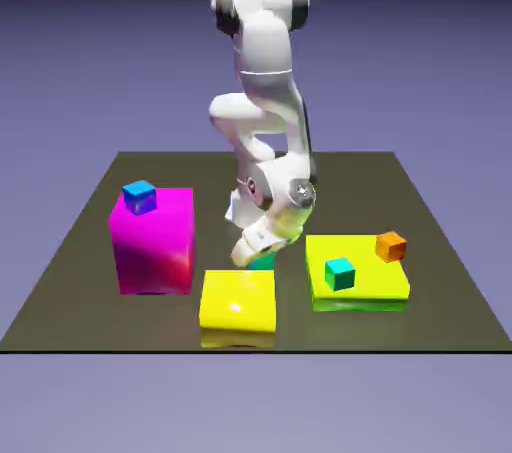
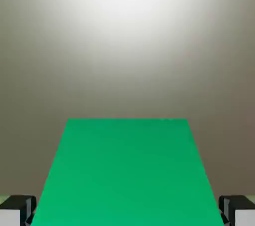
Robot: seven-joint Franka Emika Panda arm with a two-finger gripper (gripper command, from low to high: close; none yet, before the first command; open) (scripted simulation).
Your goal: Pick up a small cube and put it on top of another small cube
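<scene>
Between the finger tips: green cube (image 2: 127, 175) filling the lower hand view, sitting on the grey table (image 2: 127, 45).
Jaws: gripper (image 2: 127, 215) standing spread, fingertips (image 2: 16, 214) showing at the two bottom corners and flanking the cube; not yet looking pinched, though contact at the pads being too close to call.
Task's thing: green cube (image 1: 263, 262) resting on the table (image 1: 440, 281) directly under the gripper (image 1: 248, 255), just behind the yellow block (image 1: 238, 301).
Step, judging: settling around the cube ahead of closing.
Risk at the grasp: closing off-centre or too high, so nudging or twisting the cube instead of clamping it.
Risk just beside: lifting or swinging forward too low, so clipping the yellow block and knocking the cube loose.
Risk at the likely targets: teal cube (image 1: 340, 272) and orange cube (image 1: 391, 246) sitting on the lime slab (image 1: 375, 286), both small tops; releasing off-centre or from too high, so sending the green cube sliding off or pushing the lower cube along.
Risk farther off: blue cube (image 1: 139, 196) perching near the back edge of the tall magenta block (image 1: 155, 241); travelling too low there meaning striking the block's side.
</scene>
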